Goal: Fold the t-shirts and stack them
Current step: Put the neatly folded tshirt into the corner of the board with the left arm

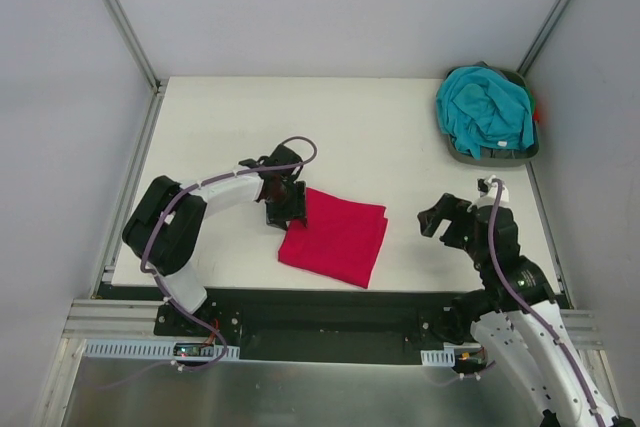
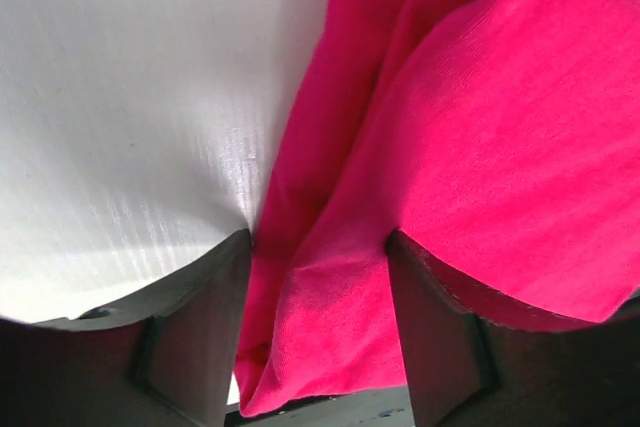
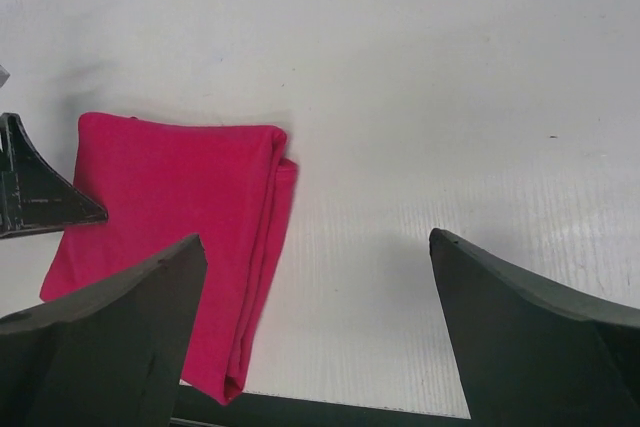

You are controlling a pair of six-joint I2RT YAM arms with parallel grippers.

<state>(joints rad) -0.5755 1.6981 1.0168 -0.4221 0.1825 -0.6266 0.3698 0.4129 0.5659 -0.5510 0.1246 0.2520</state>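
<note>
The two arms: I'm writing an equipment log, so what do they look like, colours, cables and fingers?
Both the left arm and right arm have white links with bulky black joints, and a thin purple cable runs loosely along each. Their fingers are dark, matte, wedge-shaped.

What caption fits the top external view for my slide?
Left gripper at edge of folded red t-shirt; teal t-shirt heaped in tray.

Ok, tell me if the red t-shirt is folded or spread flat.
Folded. The red t-shirt lies as a compact rectangle, no sleeves showing, and the right wrist view shows doubled layers along its edge.
</note>
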